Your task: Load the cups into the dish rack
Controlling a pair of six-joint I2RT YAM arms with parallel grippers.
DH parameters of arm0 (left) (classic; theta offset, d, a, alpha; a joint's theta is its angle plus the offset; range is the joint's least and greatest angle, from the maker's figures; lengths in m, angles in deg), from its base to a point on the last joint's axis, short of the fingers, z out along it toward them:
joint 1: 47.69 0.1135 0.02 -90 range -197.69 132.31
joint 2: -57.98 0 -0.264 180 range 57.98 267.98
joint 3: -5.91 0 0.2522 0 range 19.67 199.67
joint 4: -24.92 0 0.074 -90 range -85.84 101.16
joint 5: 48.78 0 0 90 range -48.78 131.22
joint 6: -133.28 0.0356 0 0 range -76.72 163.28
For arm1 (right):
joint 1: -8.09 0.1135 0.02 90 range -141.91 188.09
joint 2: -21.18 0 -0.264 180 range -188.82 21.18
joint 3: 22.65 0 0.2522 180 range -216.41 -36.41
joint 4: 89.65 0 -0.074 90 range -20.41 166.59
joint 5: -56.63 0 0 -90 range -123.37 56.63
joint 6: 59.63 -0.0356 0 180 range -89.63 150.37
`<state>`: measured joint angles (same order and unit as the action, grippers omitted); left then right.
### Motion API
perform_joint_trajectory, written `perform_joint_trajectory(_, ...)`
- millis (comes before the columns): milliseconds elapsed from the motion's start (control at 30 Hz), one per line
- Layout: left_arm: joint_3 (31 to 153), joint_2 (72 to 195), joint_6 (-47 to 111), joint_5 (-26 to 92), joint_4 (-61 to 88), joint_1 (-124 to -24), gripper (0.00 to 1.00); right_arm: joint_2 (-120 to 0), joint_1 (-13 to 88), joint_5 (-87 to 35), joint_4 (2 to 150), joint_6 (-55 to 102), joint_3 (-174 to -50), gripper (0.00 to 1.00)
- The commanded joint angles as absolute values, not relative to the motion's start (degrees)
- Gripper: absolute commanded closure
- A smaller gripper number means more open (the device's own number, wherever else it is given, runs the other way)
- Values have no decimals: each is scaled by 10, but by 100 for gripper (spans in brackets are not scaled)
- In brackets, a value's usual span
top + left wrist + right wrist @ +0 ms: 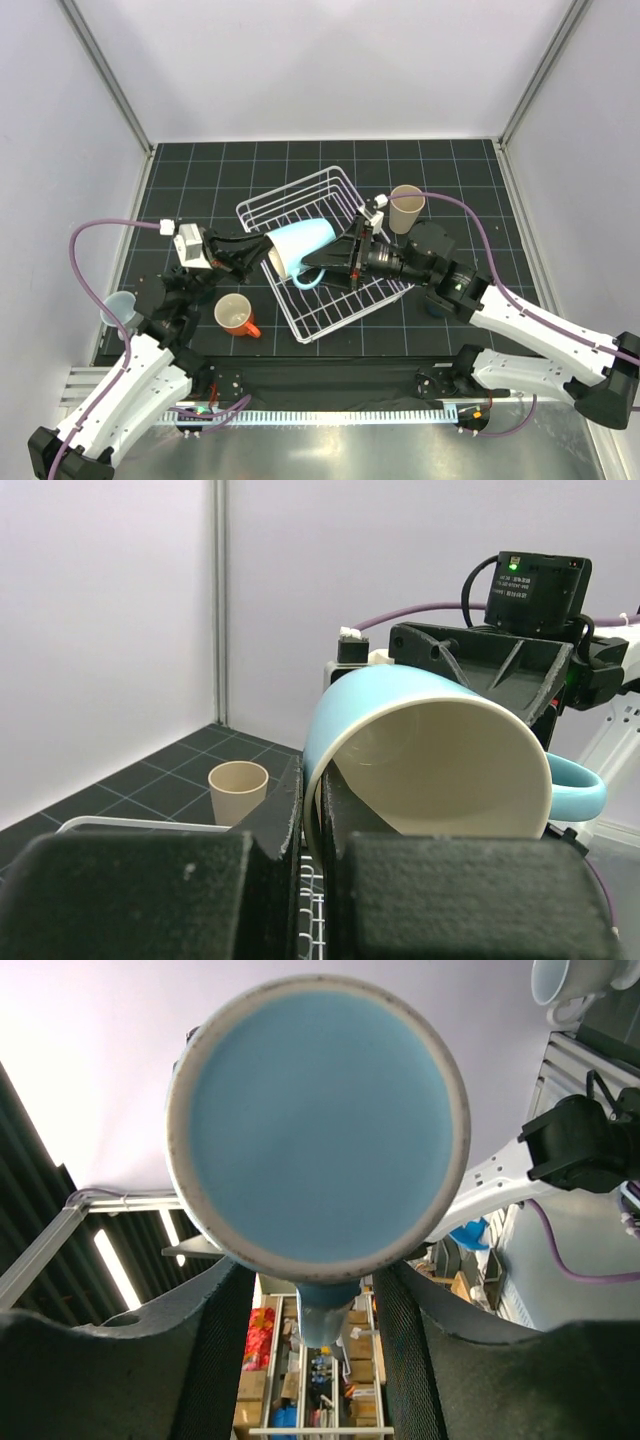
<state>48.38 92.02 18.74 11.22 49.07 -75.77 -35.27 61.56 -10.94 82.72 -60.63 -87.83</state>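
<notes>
A light blue mug (303, 243) lies on its side in the air above the white wire dish rack (340, 296). My left gripper (262, 258) is shut on its rim (316, 798); the cream inside (440, 765) faces the left wrist camera. My right gripper (322, 267) is open, its fingers (215, 1360) apart on either side of the mug's handle (325, 1312) without touching it. The mug's base (318, 1125) fills the right wrist view. An orange mug (235, 315) stands left of the rack, and a beige tumbler (405, 208) stands at its far right corner.
A pale cup (118, 308) sits at the table's left edge. A dark navy cup (435, 305) is partly hidden under my right arm. The beige tumbler also shows in the left wrist view (238, 790). A white cup (565, 980) shows at the top right of the right wrist view.
</notes>
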Motion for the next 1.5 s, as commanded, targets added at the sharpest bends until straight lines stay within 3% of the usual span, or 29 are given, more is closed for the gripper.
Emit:
perform_joint_trajectory(0, 506, 919, 168, 128, 585, -760, 100, -367, 624, -118, 881, -624, -877, 49)
perform_joint_trajectory(200, 504, 918, 163, 120, 590, -761, 100, -379, 631, -118, 899, -627, -882, 54)
perform_joint_trajectory(300, 503, 922, 160, 113, 592, -761, 100, -382, 632, -122, 911, -624, -877, 65)
perform_joint_trajectory(400, 501, 923, 156, 110, 594, -762, 100, -387, 632, -123, 928, -615, -869, 83)
perform_joint_trajectory(433, 500, 922, 152, 107, 595, -763, 100, -388, 632, -127, 942, -610, -865, 96)
perform_joint_trajectory(567, 495, 918, 145, 113, 589, -763, 97, -391, 633, -133, 974, -584, -853, 96)
perform_joint_trajectory(600, 492, 916, 142, 119, 574, -763, 79, -389, 633, -135, 979, -562, -851, 96)
perform_joint_trajectory(667, 491, 910, 132, 147, 548, -763, 59, -384, 632, -147, 980, -547, -847, 96)
perform_joint_trajectory(700, 490, 900, 130, 154, 514, -763, 42, -382, 631, -151, 986, -538, -845, 96)
perform_joint_trajectory(900, 509, 844, 125, 300, 311, -763, 22, -376, 589, -160, 918, -451, -873, 96)
perform_joint_trajectory(1067, 535, 786, 49, 459, 114, -763, 19, -399, 554, -200, 792, -288, -959, 96)
perform_joint_trajectory(1167, 556, 773, -1, 524, -7, -763, 19, -443, 555, -315, 653, -132, -1041, 96)
perform_joint_trajectory(1467, 677, 858, -66, 544, -233, -763, 19, -615, 564, -501, 597, 90, -1130, 96)
